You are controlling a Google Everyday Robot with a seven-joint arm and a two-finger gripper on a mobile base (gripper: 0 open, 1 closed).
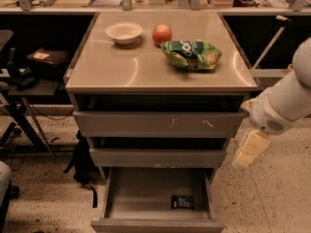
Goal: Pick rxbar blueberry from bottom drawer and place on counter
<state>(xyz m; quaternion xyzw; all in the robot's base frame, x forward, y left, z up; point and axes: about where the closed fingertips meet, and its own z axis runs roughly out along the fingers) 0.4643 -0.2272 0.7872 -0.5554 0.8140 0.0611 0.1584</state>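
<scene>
The rxbar blueberry [182,202], a small dark flat bar, lies in the open bottom drawer [141,195], toward its front right. The counter [146,64] is the glossy beige top of the cabinet. My gripper [249,152] hangs from the white arm at the right, beside the cabinet's right edge at the height of the middle drawer, above and to the right of the bar. Nothing shows in it.
On the counter stand a white bowl [124,32], a red apple [162,34] and a crinkled green chip bag [190,54]. The two upper drawers [155,124] are slightly ajar. A dark chair and bag [29,76] stand at the left on the speckled floor.
</scene>
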